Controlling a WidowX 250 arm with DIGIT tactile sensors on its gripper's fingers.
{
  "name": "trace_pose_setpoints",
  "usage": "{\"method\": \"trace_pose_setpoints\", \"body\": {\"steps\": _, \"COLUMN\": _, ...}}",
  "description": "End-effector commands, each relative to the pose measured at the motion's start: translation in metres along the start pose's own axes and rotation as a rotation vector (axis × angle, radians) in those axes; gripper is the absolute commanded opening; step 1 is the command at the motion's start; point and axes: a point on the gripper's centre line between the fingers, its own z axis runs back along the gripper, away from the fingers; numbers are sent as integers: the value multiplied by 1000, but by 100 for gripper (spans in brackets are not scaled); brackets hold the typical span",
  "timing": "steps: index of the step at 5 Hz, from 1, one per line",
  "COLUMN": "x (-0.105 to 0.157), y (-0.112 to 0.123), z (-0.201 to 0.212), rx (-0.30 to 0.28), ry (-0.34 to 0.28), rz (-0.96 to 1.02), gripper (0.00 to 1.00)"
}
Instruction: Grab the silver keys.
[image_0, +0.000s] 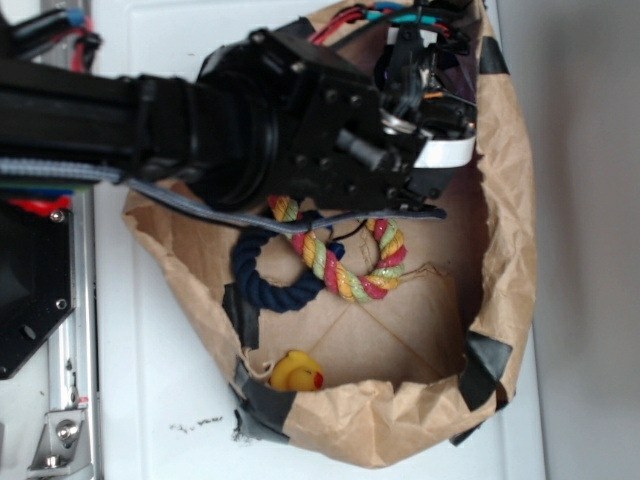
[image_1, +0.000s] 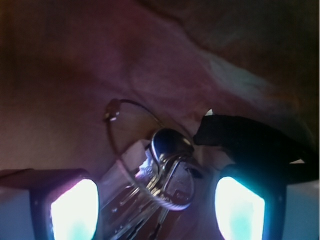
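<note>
A crumpled brown paper bag (image_0: 505, 200), taped at its rim, sits on a white desk (image_0: 150, 400), with the robot's hand (image_0: 420, 140) lowered into its far corner. In the wrist view the silver keys (image_1: 165, 175) lie on the bag floor between the two glowing fingers (image_1: 75, 210), which stand apart and grip nothing. The approach looks finished; the next move calls for closing squarely on the bunch, since the thin wire ring could slip free.
</note>
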Motion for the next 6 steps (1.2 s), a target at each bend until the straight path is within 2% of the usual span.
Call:
{"method": "trace_pose_setpoints", "body": {"steps": 1, "x": 21, "y": -3, "z": 3, "rx": 28, "ry": -42, "rz": -18, "gripper": 98}}
{"method": "trace_pose_setpoints", "body": {"steps": 2, "x": 21, "y": -3, "z": 3, "rx": 24, "ry": -43, "rz": -10, "gripper": 0}}
{"method": "trace_pose_setpoints", "body": {"steps": 5, "x": 18, "y": -6, "z": -2, "rx": 23, "ry": -31, "rz": -21, "gripper": 0}}
{"method": "trace_pose_setpoints", "body": {"steps": 6, "x": -17, "y": -14, "z": -3, "rx": 51, "ry": -26, "rz": -39, "gripper": 0}}
